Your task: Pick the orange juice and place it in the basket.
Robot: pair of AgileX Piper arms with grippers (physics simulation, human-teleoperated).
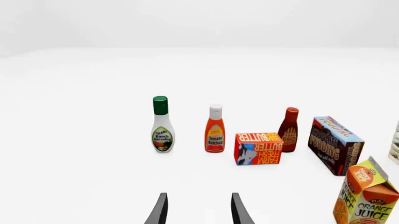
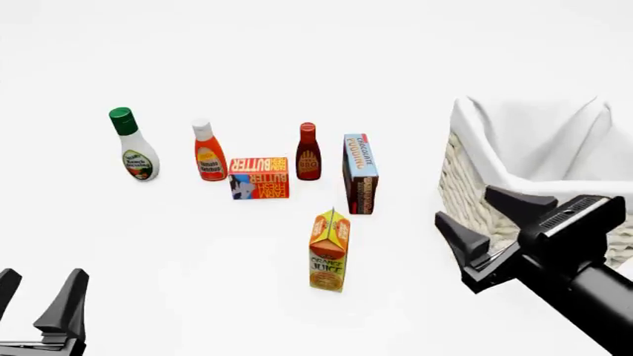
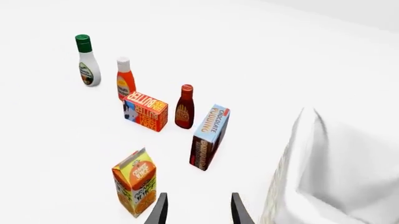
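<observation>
The orange juice carton (image 2: pixel 330 250) stands upright on the white table, in front of the other groceries. It also shows in the left wrist view (image 1: pixel 366 196) and the right wrist view (image 3: pixel 135 181). The basket (image 2: pixel 475 185), cream wicker with white cloth lining, stands at the right; it also shows in the right wrist view (image 3: pixel 330 177). My right gripper (image 2: pixel 476 221) is open and empty, between the carton and the basket, to the carton's right. My left gripper (image 2: pixel 38 291) is open and empty at the front left, well apart from the carton.
Behind the carton stand a ranch dressing bottle (image 2: pixel 132 145), an orange-red ketchup bottle (image 2: pixel 209 151), a butter box (image 2: pixel 259 177), a dark sauce bottle (image 2: pixel 308 153) and a chocolate pudding box (image 2: pixel 360 173).
</observation>
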